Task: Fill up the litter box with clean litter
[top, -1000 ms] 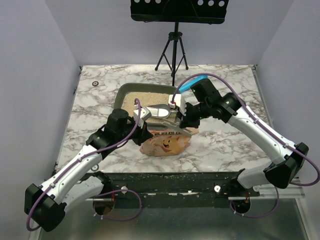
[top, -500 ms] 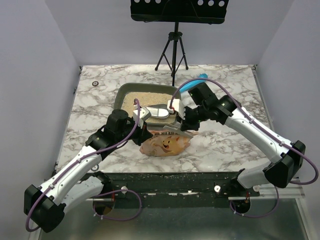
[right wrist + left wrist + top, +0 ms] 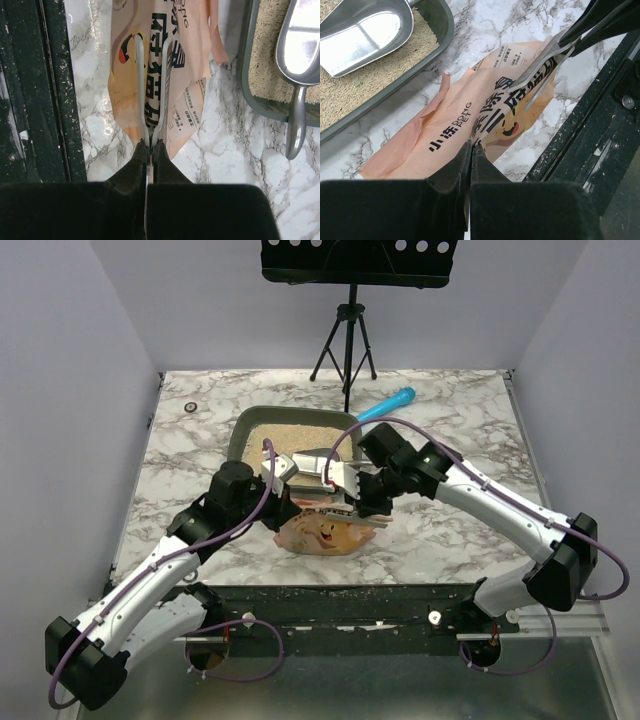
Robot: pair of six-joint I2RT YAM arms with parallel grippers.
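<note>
Litter box (image 3: 238, 435) sits beside the litter bag (image 3: 325, 533), whose edge the left gripper (image 3: 470, 146) jaws clench while the right gripper (image 3: 148, 143) jaws hold a grey clip over it, probably for clipping the bag shut.

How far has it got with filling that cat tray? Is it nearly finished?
Probably nearly finished. Done: a layer of beige litter covers the floor of the tray, a metal scoop lying on it. In hand: the left claw is pinched shut on the orange bag and the right claw on a grey bag clip, beside the tray, not over it. Left: probably finishing clipping the bag shut.
</note>
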